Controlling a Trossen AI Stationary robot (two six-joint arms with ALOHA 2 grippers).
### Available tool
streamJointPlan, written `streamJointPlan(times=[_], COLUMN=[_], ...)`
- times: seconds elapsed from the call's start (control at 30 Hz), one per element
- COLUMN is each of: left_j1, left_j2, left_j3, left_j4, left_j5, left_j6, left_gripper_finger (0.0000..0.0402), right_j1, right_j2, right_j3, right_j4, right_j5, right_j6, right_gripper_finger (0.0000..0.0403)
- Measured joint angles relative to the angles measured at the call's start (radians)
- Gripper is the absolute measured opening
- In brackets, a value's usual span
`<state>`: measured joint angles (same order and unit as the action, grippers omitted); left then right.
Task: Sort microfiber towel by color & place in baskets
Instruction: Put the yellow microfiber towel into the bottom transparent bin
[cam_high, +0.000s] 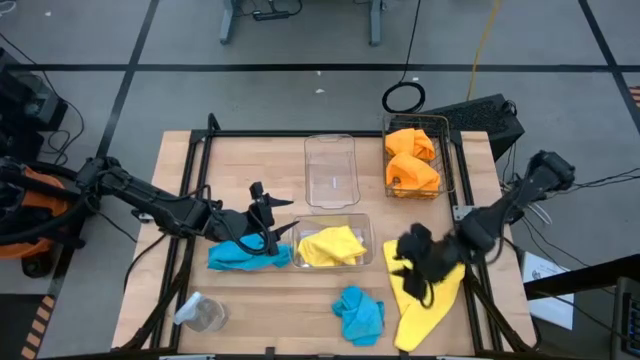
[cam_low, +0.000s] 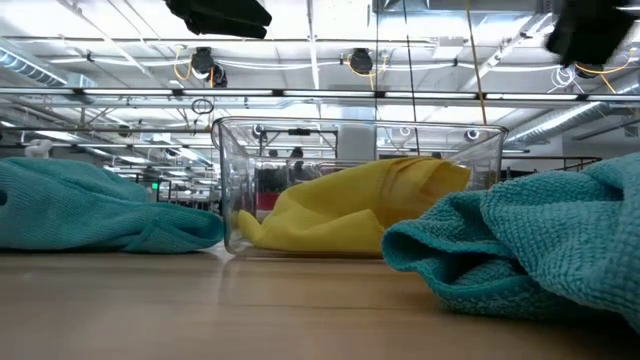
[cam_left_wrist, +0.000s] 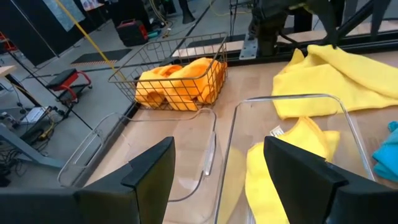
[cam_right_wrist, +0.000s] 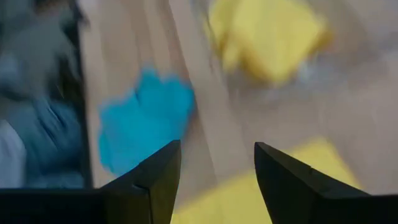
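Orange fills the wire basket (cam_high: 418, 160) at the far right of the table (cam_high: 260, 300) — we see two orange towels (cam_high: 412, 160) heaped in it. Beside it the far clear bin (cam_high: 331, 171) holds nothing, while the near clear bin (cam_high: 332, 241) holds one crumpled yellow towel (cam_high: 330, 246). A second yellow towel (cam_high: 425, 300) lies spread flat near the right edge, under our right gripper (cam_high: 412, 262), whose fingers stand apart and hold nothing. One blue towel (cam_high: 240, 256) is bunched just left of the near bin, below our left gripper (cam_high: 268, 228) — open, empty. Another blue towel (cam_high: 358, 313) sits near the front edge, with bare wood around it and a small clear jar (cam_high: 203, 314) at the front left.
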<state>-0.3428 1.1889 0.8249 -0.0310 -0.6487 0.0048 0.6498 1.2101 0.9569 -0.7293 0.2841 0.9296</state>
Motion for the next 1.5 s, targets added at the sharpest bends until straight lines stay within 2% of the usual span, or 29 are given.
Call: streamJointPlan(times=[0.1, 0.23, 0.37, 0.5, 0.67, 0.77, 0.83, 0.93, 1.03, 1.07, 1.2, 1.37, 1.5], left_j1=[0.0, 0.0, 0.0, 0.0, 0.0, 0.0, 0.0, 0.0, 0.0, 0.0, 0.0, 0.0, 0.0], left_j2=[0.0, 0.0, 0.0, 0.0, 0.0, 0.0, 0.0, 0.0, 0.0, 0.0, 0.0, 0.028, 0.086], left_j3=[0.0, 0.0, 0.0, 0.0, 0.0, 0.0, 0.0, 0.0, 0.0, 0.0, 0.0, 0.0, 0.0], left_j4=[0.003, 0.015, 0.025, 0.025, 0.023, 0.023, 0.022, 0.022, 0.022, 0.022, 0.025, 0.125, 0.273], left_j5=[0.0, 0.015, 0.017, 0.018, 0.027, 0.027, 0.027, 0.027, 0.027, 0.027, 0.028, 0.066, 0.164], left_j6=[0.0, -0.024, -0.025, -0.026, -0.026, -0.026, -0.026, -0.026, -0.026, -0.026, -0.026, -0.021, 0.053], left_gripper_finger=[0.0249, 0.0249, 0.0249, 0.0249, 0.0249, 0.0249, 0.0249, 0.0249, 0.0249, 0.0249, 0.0249, 0.0249, 0.0249], right_j1=[0.098, 0.183, 0.225, 0.253, 0.262, 0.262, 0.262, 0.259, 0.253, 0.252, 0.252, 0.231, 0.221], right_j2=[0.068, 0.179, 0.295, 0.4, 0.479, 0.501, 0.505, 0.509, 0.507, 0.501, 0.456, 0.359, 0.306], right_j3=[0.0, 0.0, 0.0, 0.0, -0.001, -0.003, -0.012, -0.022, -0.022, -0.022, -0.006, 0.11, 0.267], right_j4=[-0.083, -0.091, -0.118, -0.229, -0.317, -0.288, -0.232, -0.147, -0.136, -0.14, -0.176, -0.23, -0.285], right_j5=[-0.01, -0.049, -0.118, -0.16, -0.2, -0.212, -0.225, -0.246, -0.277, -0.286, -0.287, -0.278, -0.165], right_j6=[0.094, 0.167, 0.11, 0.084, 0.087, 0.074, 0.039, -0.018, -0.035, -0.04, -0.033, 0.066, 0.091], right_gripper_finger=[0.02, 0.0222, 0.026, 0.0297, 0.0301, 0.027, 0.0231, 0.0149, 0.0047, 0.0025, 0.0013, 0.0004, 0.0003])
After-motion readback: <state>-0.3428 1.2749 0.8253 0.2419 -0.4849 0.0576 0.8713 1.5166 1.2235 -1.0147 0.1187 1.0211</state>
